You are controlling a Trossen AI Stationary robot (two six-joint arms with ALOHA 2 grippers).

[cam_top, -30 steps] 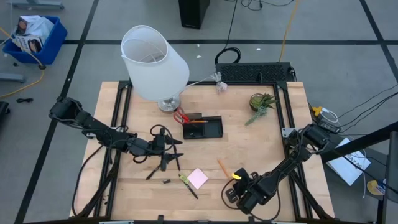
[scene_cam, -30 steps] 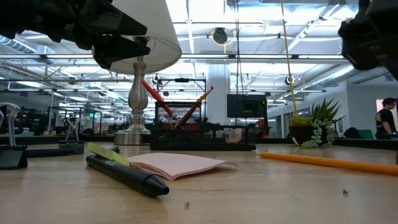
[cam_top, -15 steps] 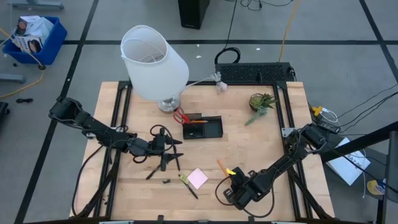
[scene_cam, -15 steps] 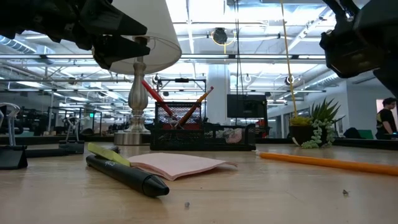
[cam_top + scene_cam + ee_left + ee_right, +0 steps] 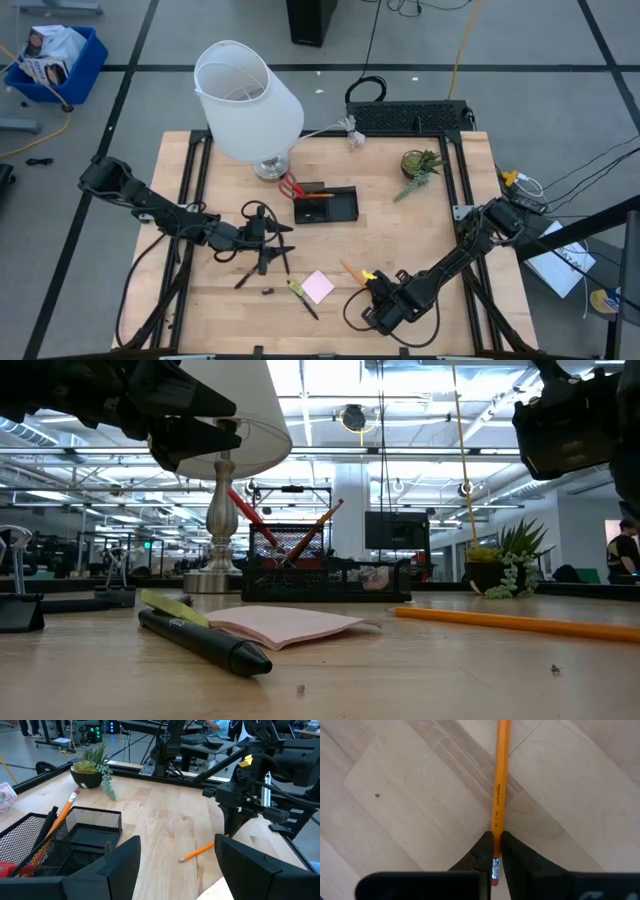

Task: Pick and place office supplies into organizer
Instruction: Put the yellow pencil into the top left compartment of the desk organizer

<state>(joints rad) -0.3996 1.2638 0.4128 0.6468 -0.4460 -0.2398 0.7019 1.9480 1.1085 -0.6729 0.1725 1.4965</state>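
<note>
Right gripper (image 5: 494, 851) advanced, clamping pencil (image 5: 500, 780).

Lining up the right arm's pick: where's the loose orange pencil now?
In the high view the orange pencil lies at the table's front, right of the pink sticky-note pad, with the right gripper closed on its eraser end.

Pencil (image 5: 499, 780) orange, black print, silver ferrule. Fingers (image 5: 482, 851) black. Tabletop (image 5: 410, 235) pale wood grain. Organizer (image 5: 327, 205) black mesh. Pad (image 5: 319, 287) pink. Lampshade (image 5: 246, 98) white. Scissors (image 5: 291, 186) red-handled. Plant (image 5: 419, 165) green
</note>
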